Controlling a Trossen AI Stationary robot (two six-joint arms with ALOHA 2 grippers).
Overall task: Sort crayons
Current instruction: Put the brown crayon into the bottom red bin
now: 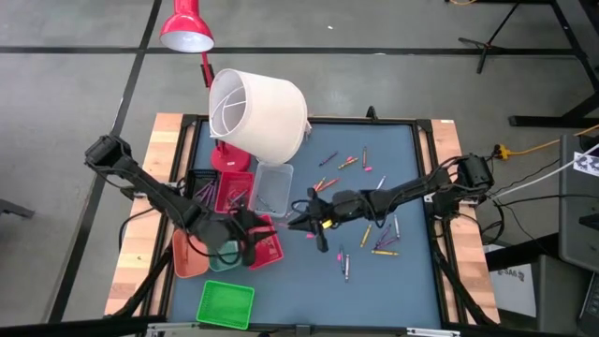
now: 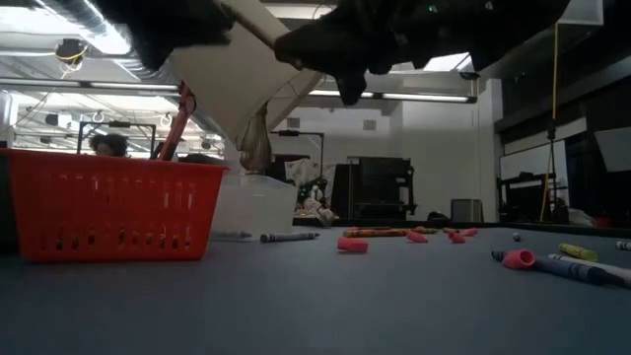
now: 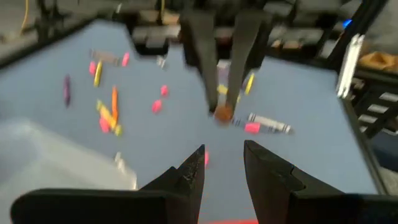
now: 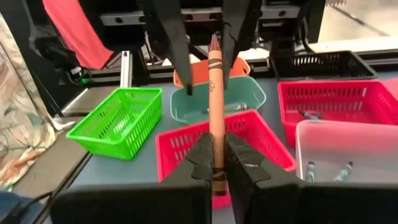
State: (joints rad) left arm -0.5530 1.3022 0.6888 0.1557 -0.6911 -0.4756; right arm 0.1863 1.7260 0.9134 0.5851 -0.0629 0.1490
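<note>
Blue-grey matting covers the table (image 1: 374,290), which sits on a grey floor with a white lampshade (image 1: 259,112) and a red lamp head (image 1: 185,28) at its far edge. Near the middle of the mat, a brown crayon (image 4: 214,112) is held roughly level between the pinched fingers of the right gripper (image 4: 214,163), its tip pointing toward the left gripper (image 4: 205,59) just opposite. The right gripper's jaws are nearly closed on the rear part of the stick. The left gripper (image 3: 222,168) hovers just above the cluster of trays with its two fingers spread apart and nothing between them; its tips flank the crayon's tip end without clearly touching it. Beneath and beside the two grippers lie a pink-red tray (image 4: 249,134), a teal tray (image 4: 249,99), an orange tray (image 4: 245,65), a second red tray (image 4: 336,99) and a clear tray (image 4: 348,146) with a couple of crayons in it. A bright green tray (image 1: 226,304) sits apart, nearer the front edge. Loose crayons (image 1: 384,245) in yellow, orange, purple and grey are scattered over the right half of the mat, with small pink stubs (image 2: 352,245) among them. In the low view a grey crayon (image 2: 289,237) lies on the mat beside the clear tray.
</note>
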